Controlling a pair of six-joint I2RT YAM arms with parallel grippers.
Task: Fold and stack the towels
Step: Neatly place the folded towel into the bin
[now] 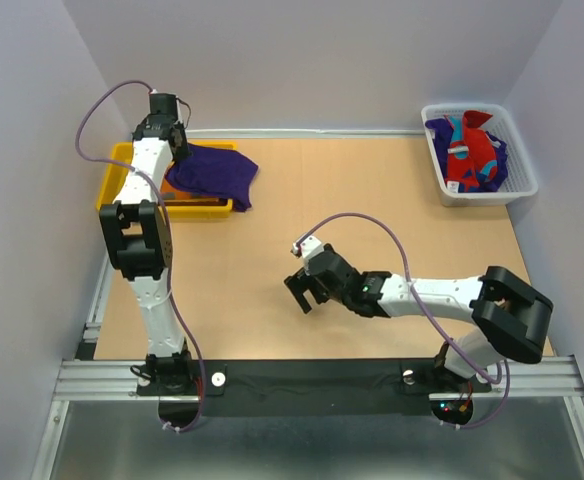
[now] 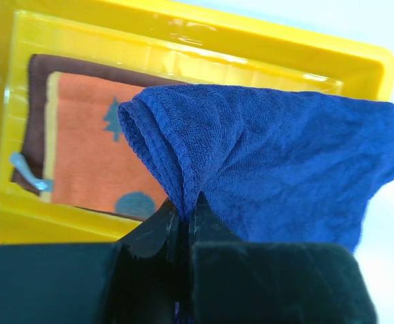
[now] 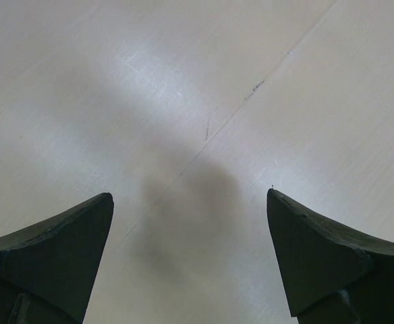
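Purple towel (image 2: 285, 162) is pinched at a bunched edge by the clenched left gripper (image 2: 183, 212) and draped across the yellow tray (image 2: 359, 57), where an orange towel (image 2: 82, 148) is laid on a brown towel (image 2: 38, 88). The right gripper (image 3: 189, 194) is spread wide above the table (image 3: 82, 81).
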